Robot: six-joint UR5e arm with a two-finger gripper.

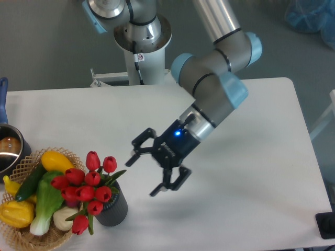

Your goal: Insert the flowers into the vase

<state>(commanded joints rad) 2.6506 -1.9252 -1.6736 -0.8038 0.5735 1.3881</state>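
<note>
The red tulips (86, 185) with green leaves stand in the dark grey ribbed vase (113, 210) at the front left of the white table. Their stems are hidden inside the vase and the heads lean left toward the basket. My gripper (142, 174) is open and empty. It hangs above the table to the right of the vase and a little behind it, apart from the flowers, with its fingers pointing left and down.
A woven wicker basket (39, 241) with yellow, green and white vegetables sits at the front left corner, touching the flowers. A metal pot (9, 150) with a blue handle stands at the left edge. The robot base (142, 36) is behind the table.
</note>
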